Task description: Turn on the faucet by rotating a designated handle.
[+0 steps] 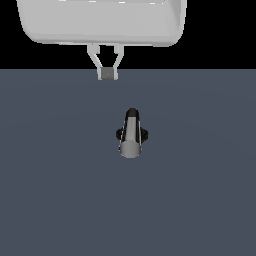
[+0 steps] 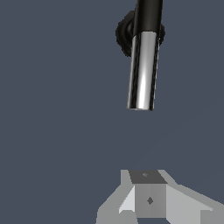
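Nothing of the turning appears to be under way yet: the small faucet (image 1: 131,134) with its black round ribbed base is sitting alone near the middle of the dark grey-blue tabletop (image 1: 50,200), and its handle (image 1: 131,137), a straight grey metallic cylindrical bar with a flat round end, is pointing toward the near edge in the exterior view, untouched by anything. I am judging that the whole task is remaining: the approach, the contact and the rotation. The large white robot arm (image 1: 102,20) is hanging over the far side of the scene, and its pale grey end effector (image 1: 107,74) is pointing downward, well apart from the faucet and farther back than it. Its two fingers are slanting in to a close at the tips, pressed together on nothing. In the wrist view, the end effector (image 2: 148,199) is facing the handle (image 2: 142,72) along the bar's length, with bare tabletop lying between them.
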Controlling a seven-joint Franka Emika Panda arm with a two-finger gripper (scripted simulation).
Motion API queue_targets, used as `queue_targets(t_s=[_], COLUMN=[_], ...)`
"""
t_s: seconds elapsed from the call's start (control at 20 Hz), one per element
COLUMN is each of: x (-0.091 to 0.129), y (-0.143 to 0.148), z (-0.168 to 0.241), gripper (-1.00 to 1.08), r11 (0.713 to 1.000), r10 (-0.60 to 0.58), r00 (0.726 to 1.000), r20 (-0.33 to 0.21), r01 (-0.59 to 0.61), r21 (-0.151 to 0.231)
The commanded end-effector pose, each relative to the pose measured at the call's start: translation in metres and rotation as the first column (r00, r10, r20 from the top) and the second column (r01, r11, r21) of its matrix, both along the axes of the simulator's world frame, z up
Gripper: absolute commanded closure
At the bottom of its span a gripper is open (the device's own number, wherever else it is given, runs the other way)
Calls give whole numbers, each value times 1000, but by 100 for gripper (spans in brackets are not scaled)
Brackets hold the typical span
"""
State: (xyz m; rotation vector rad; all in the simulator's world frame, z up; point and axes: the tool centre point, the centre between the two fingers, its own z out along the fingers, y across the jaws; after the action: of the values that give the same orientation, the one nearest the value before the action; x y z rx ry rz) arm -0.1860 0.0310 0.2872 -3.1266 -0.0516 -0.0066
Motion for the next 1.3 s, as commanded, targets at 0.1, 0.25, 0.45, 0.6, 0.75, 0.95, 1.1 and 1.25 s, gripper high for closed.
queue_targets(t_s=[0.1, 0.25, 0.45, 0.6, 0.75, 0.95, 1.1, 1.25], x=[12, 20, 31, 39, 46, 54, 59, 63], y=[3, 5, 8, 10, 11, 13, 14, 15], z=[-35, -59, -88, -109, -129, -149, -161, -169], gripper=[108, 108, 108, 108, 108, 108, 108, 108], r11=[1000, 1000, 1000, 1000, 1000, 1000, 1000, 1000], r10=[1, 2, 3, 3, 4, 4, 5, 5], r00=[1000, 1000, 1000, 1000, 1000, 1000, 1000, 1000], r20=[0, -1, -2, -2, -3, -3, -4, -4], r01=[-1, -2, -3, -3, -4, -4, -5, -5], r21=[-2, -4, -6, -8, -9, -11, -12, -13])
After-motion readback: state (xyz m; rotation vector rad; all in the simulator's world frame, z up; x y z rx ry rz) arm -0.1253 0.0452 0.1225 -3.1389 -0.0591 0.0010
